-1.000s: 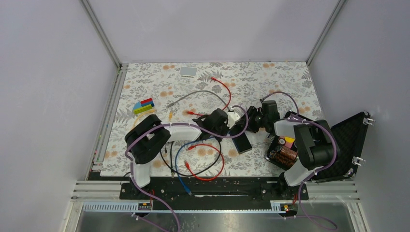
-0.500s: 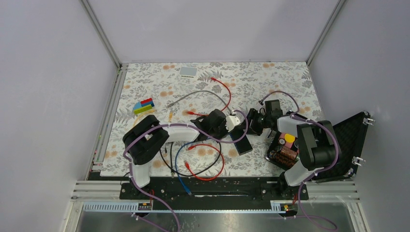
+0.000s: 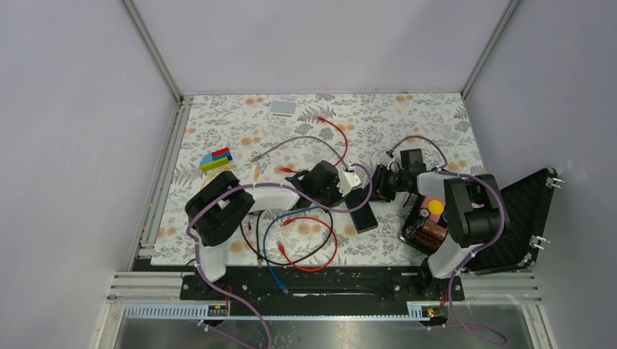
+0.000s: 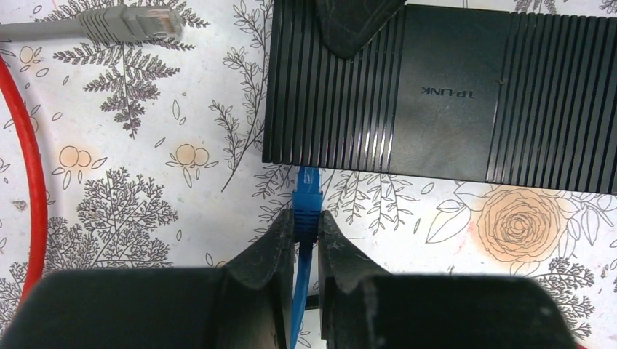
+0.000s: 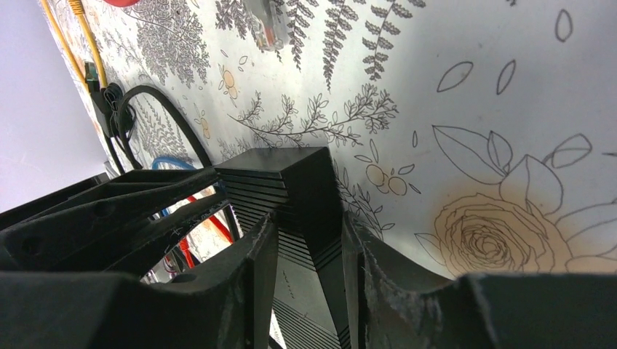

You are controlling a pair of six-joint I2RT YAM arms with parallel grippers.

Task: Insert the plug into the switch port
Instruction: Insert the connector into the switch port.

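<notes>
The black ribbed switch [image 4: 436, 87] lies flat on the floral mat, and it also shows in the top view [image 3: 363, 212]. My left gripper [image 4: 306, 225] is shut on a blue plug [image 4: 307, 198]. The plug's tip meets the switch's near edge, where the port itself is hidden. The blue cable [image 4: 300, 305] trails back between the fingers. My right gripper [image 5: 309, 243] is shut on a corner of the switch [image 5: 298, 189]. In the top view the left gripper [image 3: 345, 187] and the right gripper [image 3: 374, 189] meet at the switch's far end.
A grey plug [image 4: 131, 23] and a red cable [image 4: 33, 182] lie to the left of the switch. Red, black and blue cables [image 3: 305, 240] loop near the bases. A white box [image 3: 284, 107], coloured blocks [image 3: 216, 159] and an open black case [image 3: 509, 211] stand around.
The left gripper has turned slightly at the switch's edge and the right wrist has moved a little to the right. Both grippers have closed further.
</notes>
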